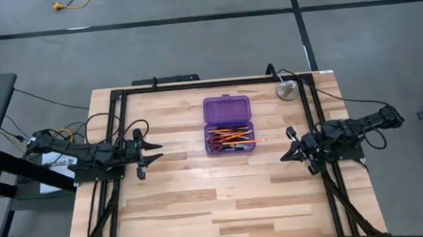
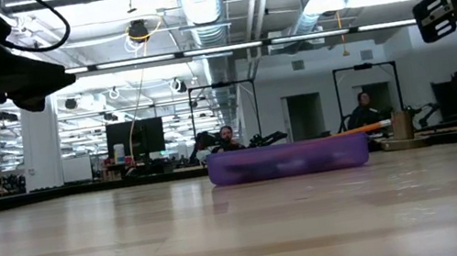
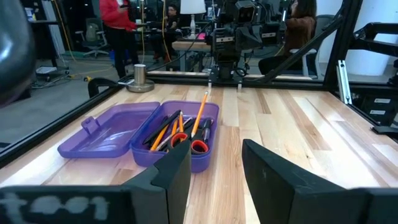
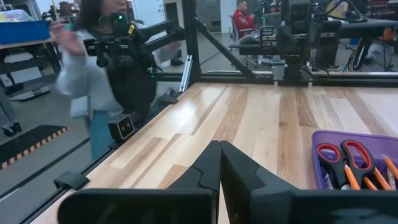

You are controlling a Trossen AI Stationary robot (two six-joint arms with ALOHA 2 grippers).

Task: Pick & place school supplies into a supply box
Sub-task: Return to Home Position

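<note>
Purple supply box [image 1: 226, 110] lies open mid-table between the arms, pencils [image 1: 237, 135] and scissors [image 3: 188, 142] inside. Left gripper [image 1: 159, 151] hangs well clear, fingers narrowly parted in its wrist view; right gripper [image 4: 219, 155] opposite, fingers pressed together, empty. Low view hides the contents behind the box wall, bar one pencil tip; both arms are cut off there.

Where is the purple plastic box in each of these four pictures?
High view: the translucent purple plastic box, lid open, mid-table, nearer the picture's top.
Low view: the box is a low purple strip just right of centre.
Left wrist view: the box shows whole, straight ahead.
Right wrist view: only the box's end, cut by the edge.
Landmark: red-and-black-handled scissors inside it, in all but the low view.
</note>
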